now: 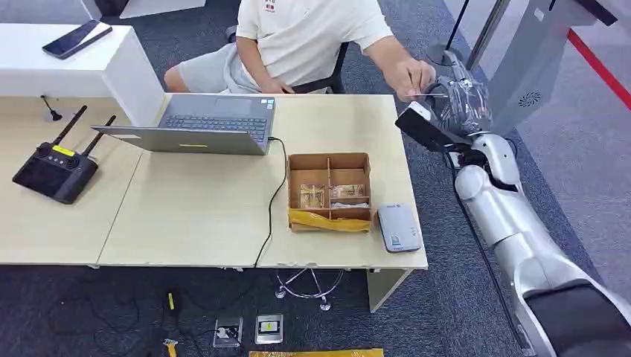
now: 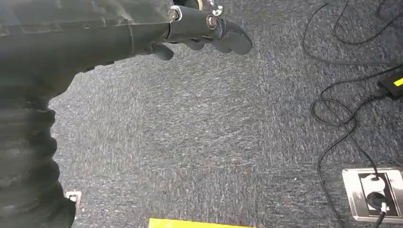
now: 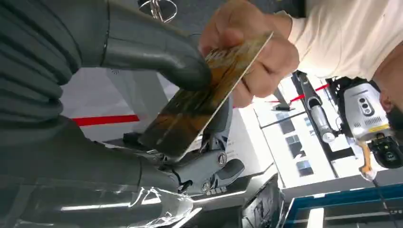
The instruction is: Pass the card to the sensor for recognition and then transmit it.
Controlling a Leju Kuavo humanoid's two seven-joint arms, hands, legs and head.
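Card [image 3: 204, 102] pinched between my right thumb and fingers [image 3: 216, 118] — person's hand [image 3: 252, 57] grips its far edge. Hold steady, release only once their pull is firm. Left fingers [image 2: 223, 38] curled, empty.

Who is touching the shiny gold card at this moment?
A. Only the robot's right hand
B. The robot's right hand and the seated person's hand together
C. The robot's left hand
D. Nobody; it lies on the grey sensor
B: in the right wrist view the shiny gold card sits under the thumb of the robot's right hand while the person's hand pinches its far end.
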